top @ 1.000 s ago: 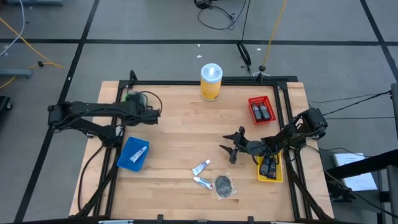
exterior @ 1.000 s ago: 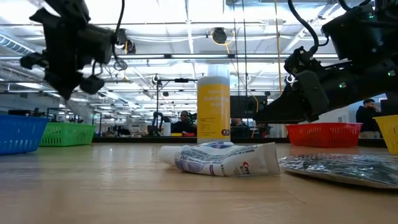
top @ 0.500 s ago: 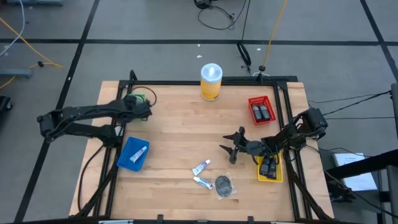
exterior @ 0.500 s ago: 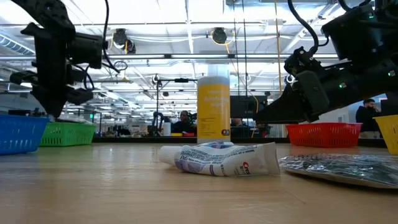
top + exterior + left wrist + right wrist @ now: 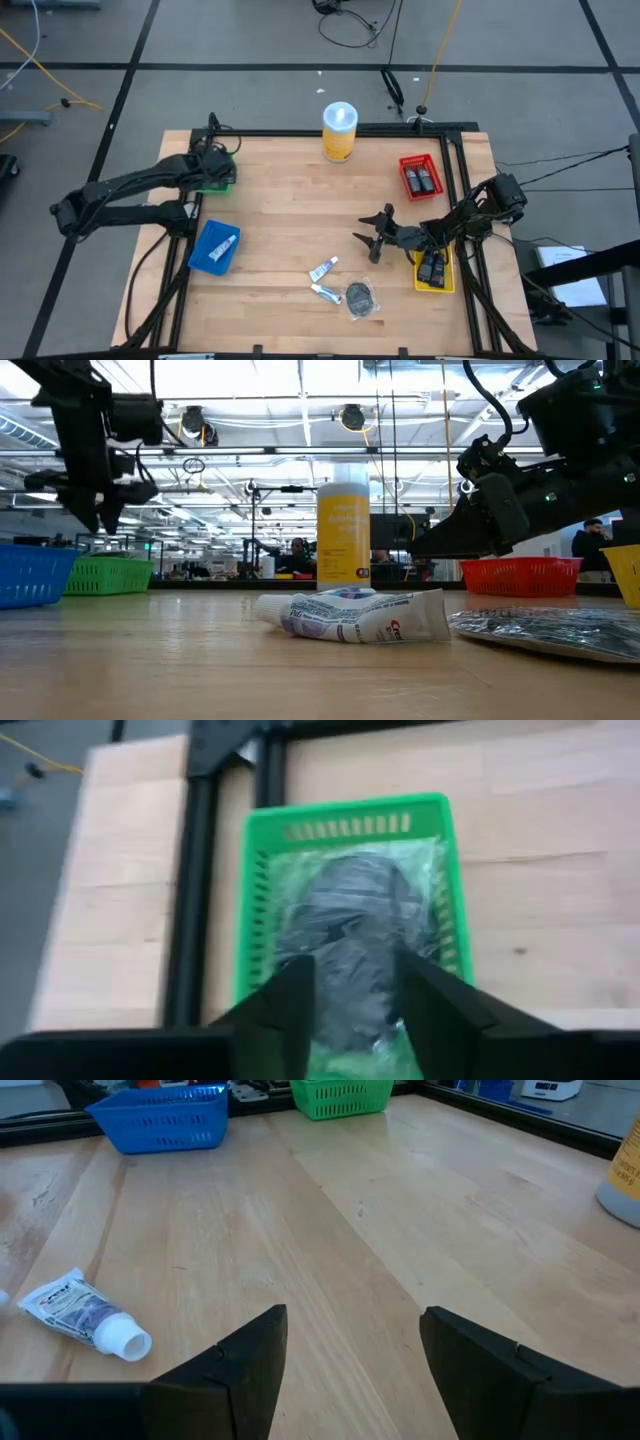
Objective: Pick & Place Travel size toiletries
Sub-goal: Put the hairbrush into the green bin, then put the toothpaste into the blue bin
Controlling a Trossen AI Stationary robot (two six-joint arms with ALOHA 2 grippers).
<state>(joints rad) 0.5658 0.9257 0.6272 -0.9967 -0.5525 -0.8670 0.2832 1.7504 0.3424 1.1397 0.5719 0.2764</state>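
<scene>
My left gripper (image 5: pixel 218 172) hovers open over the green bin (image 5: pixel 345 820) at the table's far left corner. A round dark grey packet in clear wrap (image 5: pixel 350 910) lies inside the bin, below the parted fingers (image 5: pixel 357 965). My right gripper (image 5: pixel 368 235) waits open right of the table's middle, low over the wood. Two small white tubes (image 5: pixel 322 269) (image 5: pixel 325 292) and another dark round packet (image 5: pixel 361 296) lie flat on the table near its front edge. The right wrist view shows one tube (image 5: pixel 85 1315) ahead of that gripper (image 5: pixel 350 1320).
A blue bin (image 5: pixel 213 247) holding a tube stands at the left. A red bin (image 5: pixel 420 177) and a yellow bin (image 5: pixel 434 270), both with black bottles, stand at the right. A tall yellow canister (image 5: pixel 339 130) stands at the far edge. Bare wood fills the middle.
My left gripper has swung toward the table's far left corner and now hangs over the green bin. My right arm has kept still.
</scene>
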